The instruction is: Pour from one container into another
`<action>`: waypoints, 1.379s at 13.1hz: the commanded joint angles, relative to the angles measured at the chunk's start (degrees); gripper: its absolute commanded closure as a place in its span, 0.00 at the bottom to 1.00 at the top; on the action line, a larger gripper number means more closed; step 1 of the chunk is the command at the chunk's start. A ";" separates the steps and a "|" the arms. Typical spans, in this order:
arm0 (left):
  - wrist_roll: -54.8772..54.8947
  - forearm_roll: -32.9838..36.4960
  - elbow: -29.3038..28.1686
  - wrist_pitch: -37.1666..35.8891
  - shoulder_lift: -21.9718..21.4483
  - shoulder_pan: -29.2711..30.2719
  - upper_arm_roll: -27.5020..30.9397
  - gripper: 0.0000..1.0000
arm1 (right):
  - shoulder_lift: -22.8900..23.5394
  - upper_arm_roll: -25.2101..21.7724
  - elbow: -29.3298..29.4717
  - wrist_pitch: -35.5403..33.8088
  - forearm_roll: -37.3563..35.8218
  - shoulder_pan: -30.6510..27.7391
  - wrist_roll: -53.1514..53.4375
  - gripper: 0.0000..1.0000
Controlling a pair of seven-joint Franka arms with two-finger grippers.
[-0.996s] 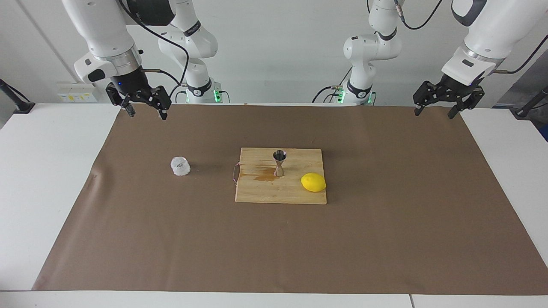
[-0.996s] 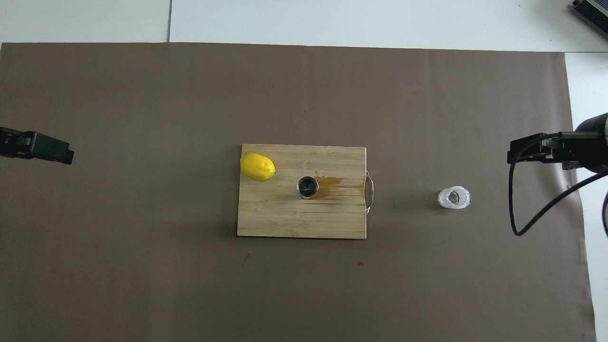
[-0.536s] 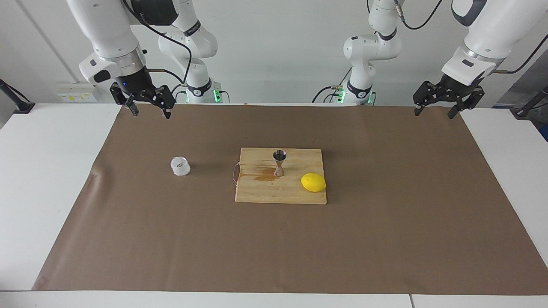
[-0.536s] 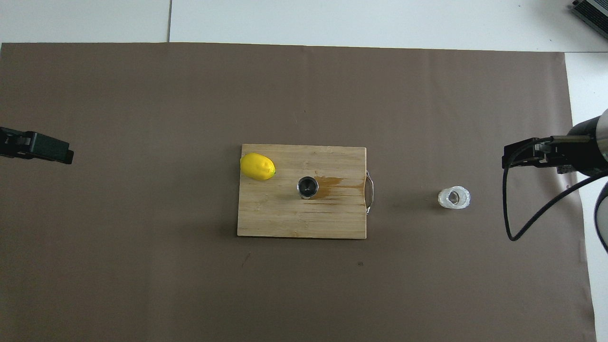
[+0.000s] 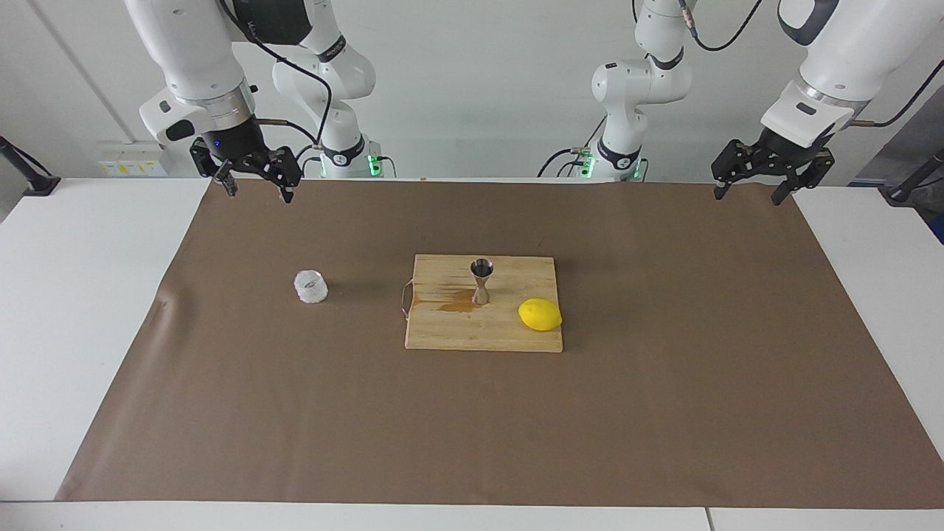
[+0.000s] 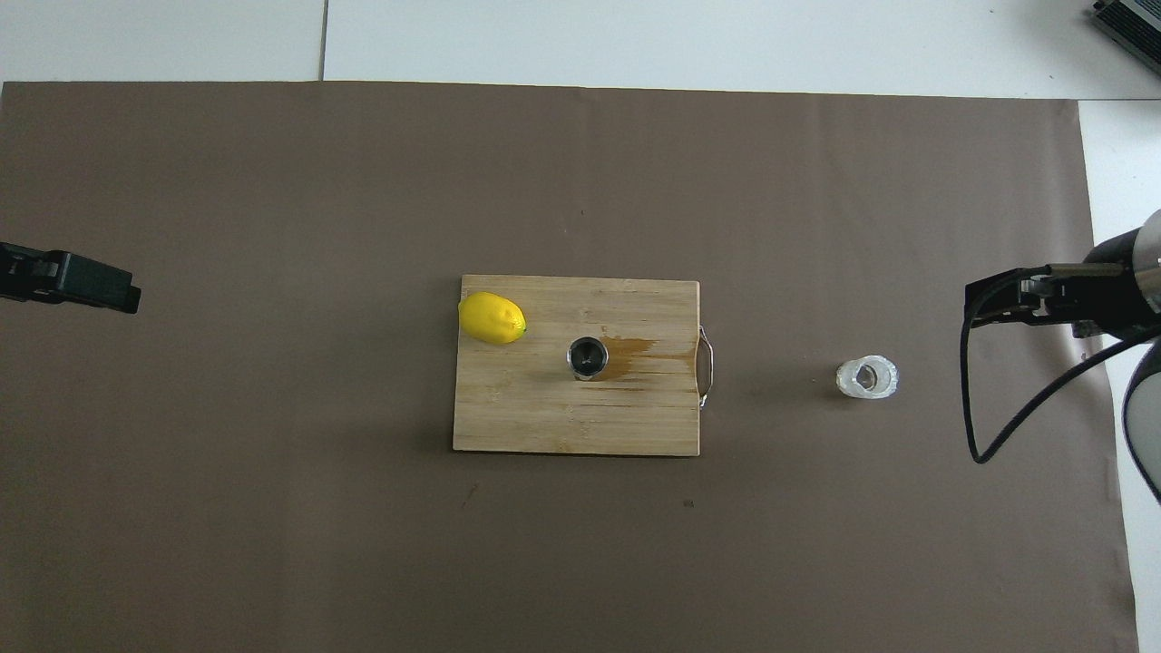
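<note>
The clear faceted cup [image 5: 310, 287] [image 6: 867, 377] stands upright on the brown mat toward the right arm's end. The steel jigger [image 5: 481, 280] [image 6: 587, 356] stands upright on the wooden cutting board [image 5: 442, 333] [image 6: 544, 422] at the table's middle. My right gripper [image 5: 257, 192] [image 6: 984, 304] hangs open and empty over the mat's edge by the robots, well apart from the cup. Over the mat's corner at its own end, my left gripper [image 5: 746, 196] [image 6: 118, 292] waits, open and empty.
A yellow lemon [image 5: 540, 314] [image 6: 492, 318] lies on the board toward the left arm's end. A brown wet stain [image 5: 453, 302] [image 6: 635, 349] marks the board beside the jigger. A black cable [image 6: 1016, 426] loops down from the right arm.
The right gripper has drifted slightly toward the table's middle. The left arm, cup, jigger and lemon have not moved.
</note>
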 commanded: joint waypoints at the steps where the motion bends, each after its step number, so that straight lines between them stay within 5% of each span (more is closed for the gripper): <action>1: -1.00 0.08 -0.10 0.63 -0.06 -1.01 0.63 0.00 | -0.10 -0.33 -0.32 -0.75 -0.24 -0.17 0.37 0.00; 18: -1.71 0.17 -0.10 0.72 0.03 -1.10 0.63 0.00 | -0.98 3.10 -2.17 -0.22 1.69 -3.87 0.37 0.00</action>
